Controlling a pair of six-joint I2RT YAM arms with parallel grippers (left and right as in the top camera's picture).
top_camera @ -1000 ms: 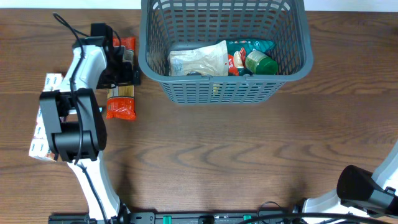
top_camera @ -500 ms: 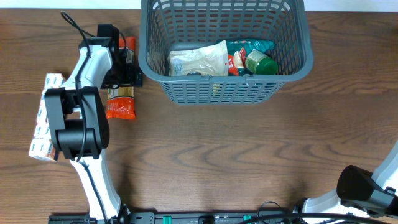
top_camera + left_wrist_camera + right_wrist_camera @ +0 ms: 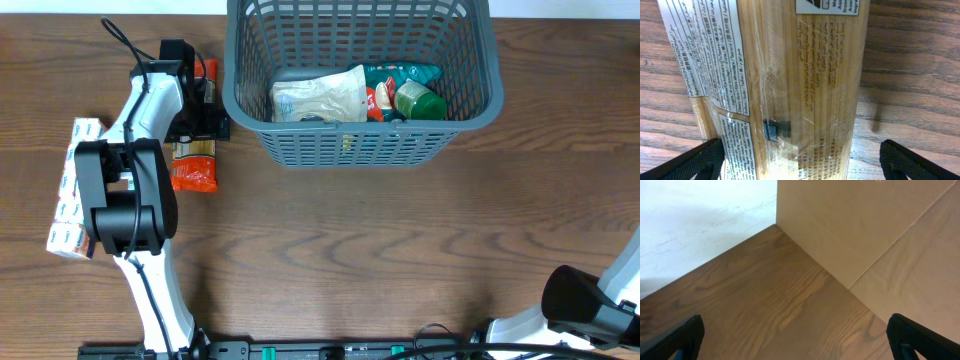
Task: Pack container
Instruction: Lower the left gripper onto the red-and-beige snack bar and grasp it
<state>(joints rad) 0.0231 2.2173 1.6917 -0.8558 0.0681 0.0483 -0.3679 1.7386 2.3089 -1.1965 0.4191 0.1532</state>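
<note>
Beside the grey container (image 3: pixel 360 145) at the table's (image 3: pixel 400 250) back edge, the left gripper (image 3: pixel 800 159) hangs wide open and empty over the spaghetti pack (image 3: pixel 805 75), about as near the container as before; the right gripper (image 3: pixel 800 340) gapes empty too.

wood table (image 3: pixel 400 250): grey basket (image 3: pixel 350 148), spaghetti pack (image 3: pixel 193 172), white box (image 3: pixel 62 215).

The left arm (image 3: pixel 140 105) is built of glossy white moulded links joined by chunky black cylindrical joint housings (image 3: pixel 125 212). A thin black cable (image 3: pixel 112 35) loops off its far end. The right arm (image 3: pixel 625 265) shows a white link and a rounded black motor housing (image 3: pixel 578 298). The left tool (image 3: pixel 800 161) has matt black wedge-shaped fingers (image 3: pixel 692 162). The right tool (image 3: pixel 797 340) has similar black fingers (image 3: pixel 675 339). A black base rail (image 3: pixel 300 351) carries small green marks.
</note>
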